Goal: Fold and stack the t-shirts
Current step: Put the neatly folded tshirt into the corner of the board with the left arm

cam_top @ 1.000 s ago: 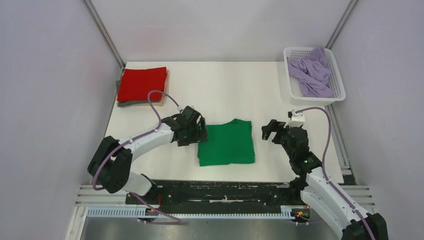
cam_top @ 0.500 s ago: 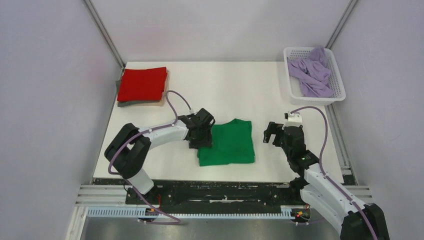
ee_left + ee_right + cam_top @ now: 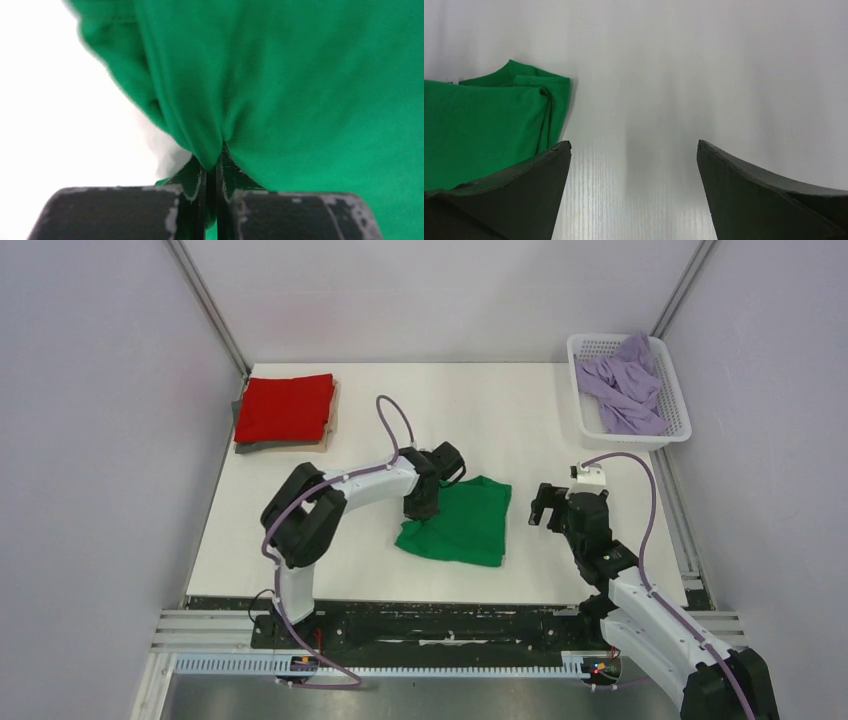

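left gripper [image 3: 214, 160] clamps a bunched edge of the green t-shirt [image 3: 310, 85].

The left arm [image 3: 340, 490] reaches out to the tee's [image 3: 468, 528] left edge, elbow bent, wrist tipped down. The left hand [image 3: 216, 161] pinches a fold of the tee, its fingers [image 3: 192, 179] almost meeting with cloth between. The right arm [image 3: 640, 610] is bent low just right of the tee; the right hand [image 3: 634, 146] is spread wide and holds nothing, over the worktop [image 3: 704, 75].

white table [image 3: 440, 410] bears a green t-shirt [image 3: 465, 528], a red-topped stack [image 3: 283, 408], a mesh basket [image 3: 640, 441].
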`<state>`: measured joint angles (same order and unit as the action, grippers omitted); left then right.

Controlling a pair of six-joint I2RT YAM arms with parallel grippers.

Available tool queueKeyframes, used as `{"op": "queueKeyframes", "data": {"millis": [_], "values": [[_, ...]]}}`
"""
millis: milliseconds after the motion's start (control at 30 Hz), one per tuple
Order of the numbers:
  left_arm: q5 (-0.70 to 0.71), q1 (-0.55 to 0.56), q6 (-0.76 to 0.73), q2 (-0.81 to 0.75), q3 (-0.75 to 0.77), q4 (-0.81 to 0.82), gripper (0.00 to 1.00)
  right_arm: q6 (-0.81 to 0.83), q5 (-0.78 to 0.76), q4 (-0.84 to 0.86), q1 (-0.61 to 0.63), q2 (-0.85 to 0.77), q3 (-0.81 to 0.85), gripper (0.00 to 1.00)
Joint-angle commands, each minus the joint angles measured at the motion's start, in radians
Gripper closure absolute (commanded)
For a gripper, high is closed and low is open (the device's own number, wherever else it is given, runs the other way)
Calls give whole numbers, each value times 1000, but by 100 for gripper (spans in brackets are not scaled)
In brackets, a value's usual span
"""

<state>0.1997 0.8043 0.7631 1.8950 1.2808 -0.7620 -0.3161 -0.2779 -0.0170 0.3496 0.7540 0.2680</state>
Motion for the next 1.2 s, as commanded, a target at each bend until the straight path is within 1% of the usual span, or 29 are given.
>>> {"op": "queueKeyframes", "data": {"millis": [0,33,100,167,300,400,500,633,700,867,1000,1167], "values": [[447,-17,-122,150,209,-133,98,9,-68,19,-1,4,23,2],[526,-18,-150,168,251,-158,98,6,-79,19,-1,7,24,2],[633,-26,-245,198,323,-171,98,9,-88,-1,-1,13,30,2],[686,-43,-338,224,391,-171,98,10,-89,-8,-2,16,33,2],[739,-104,-497,240,493,-137,98,13,-102,-8,-1,31,37,2],[738,-160,-613,220,526,-69,98,-1,-116,-25,-1,40,42,2],[725,-230,-681,199,566,-25,98,-9,-110,-25,-1,42,43,2],[656,-328,-800,167,594,91,98,-10,-123,-25,-1,45,43,2],[620,-377,-847,171,619,124,98,-13,-147,-26,-2,52,43,2],[619,-444,-945,230,754,107,98,-11,-163,-37,-1,86,58,2],[618,-482,-964,271,859,51,98,-8,-176,-53,-1,114,71,2],[638,-512,-997,276,924,25,98,-10,-206,-75,-1,136,83,2]]}}
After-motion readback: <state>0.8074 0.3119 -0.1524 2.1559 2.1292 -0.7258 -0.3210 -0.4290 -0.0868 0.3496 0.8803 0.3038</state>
